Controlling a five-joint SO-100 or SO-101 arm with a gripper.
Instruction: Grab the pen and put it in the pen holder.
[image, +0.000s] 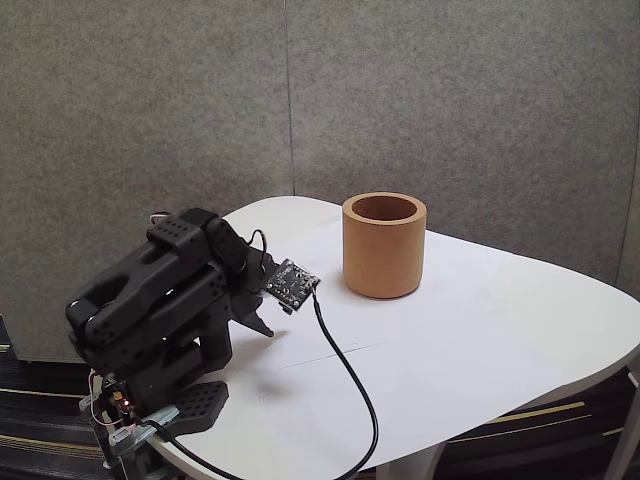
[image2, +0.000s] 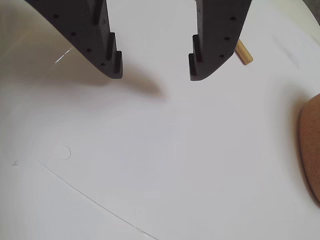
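The pen holder (image: 384, 250), a thick-walled orange-tan cup, stands upright near the middle of the white table; its edge shows at the right rim of the wrist view (image2: 313, 145). In the wrist view, a short light-brown end of the pen (image2: 244, 52) pokes out from behind the right finger, lying on the table. My gripper (image2: 155, 75) is open with nothing between its dark fingers, hovering just above the tabletop. In the fixed view the black arm is folded low at the left, its gripper (image: 260, 320) pointing down at the table, left of the cup.
A black cable (image: 345, 370) runs from the wrist camera board (image: 292, 283) across the table to its front edge. The white table (image: 480, 340) has a rounded edge. A grey wall stands behind.
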